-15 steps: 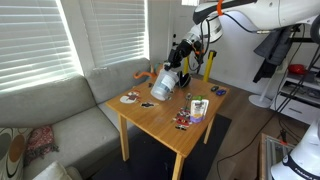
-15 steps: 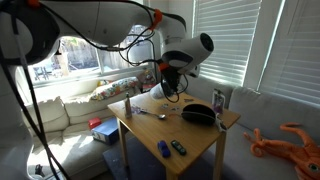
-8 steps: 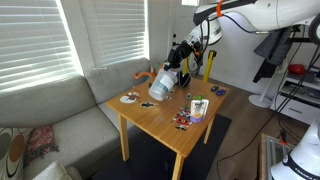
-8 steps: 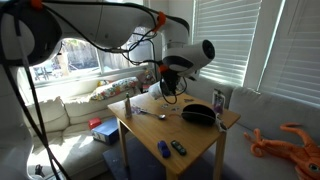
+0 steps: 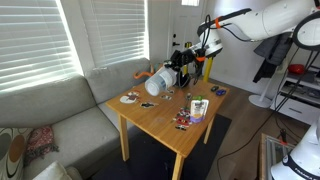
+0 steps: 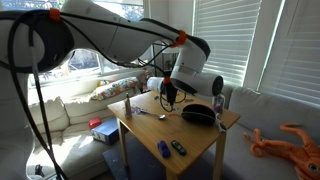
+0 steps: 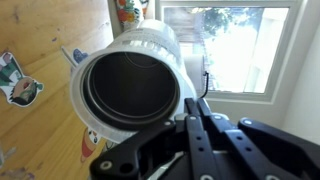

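Beside the grey sofa [image 5: 60, 125] stands the wooden desk [image 5: 160, 118]. Above its far edge the white cup [image 5: 153, 84] hangs in the air and touches nothing below. It lies on its side, and in the wrist view its dark mouth faces the camera. It is tipped like this because the pincer [image 7: 193, 118] is closed tight on its rim and carries it from there. A small pouch [image 5: 199, 108] and a round flat piece [image 5: 129, 98] rest on the desk, well apart from the cup.
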`<state>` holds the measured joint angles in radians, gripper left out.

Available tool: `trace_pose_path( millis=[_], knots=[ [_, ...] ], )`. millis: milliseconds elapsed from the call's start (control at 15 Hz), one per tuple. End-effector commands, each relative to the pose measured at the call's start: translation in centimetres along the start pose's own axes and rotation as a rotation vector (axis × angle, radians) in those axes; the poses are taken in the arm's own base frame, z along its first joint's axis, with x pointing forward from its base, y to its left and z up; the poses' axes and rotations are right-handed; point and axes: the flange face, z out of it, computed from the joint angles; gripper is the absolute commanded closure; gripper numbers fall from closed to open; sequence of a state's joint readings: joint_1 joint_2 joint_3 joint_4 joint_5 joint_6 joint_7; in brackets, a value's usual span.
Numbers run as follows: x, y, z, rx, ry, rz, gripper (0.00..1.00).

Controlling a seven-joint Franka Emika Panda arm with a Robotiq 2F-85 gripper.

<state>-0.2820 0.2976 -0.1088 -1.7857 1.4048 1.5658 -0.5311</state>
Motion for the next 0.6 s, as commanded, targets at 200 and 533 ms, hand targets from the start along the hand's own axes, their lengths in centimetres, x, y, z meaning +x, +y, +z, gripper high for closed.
trace_pose_path(
  millis=[200,533],
  knots=[
    [-0.3,3.1,-0.2,0.180,-0.003,0.078,0.99],
    [0.0,4.0,0.4,0.318,0.022,0.115,0.99]
  ],
)
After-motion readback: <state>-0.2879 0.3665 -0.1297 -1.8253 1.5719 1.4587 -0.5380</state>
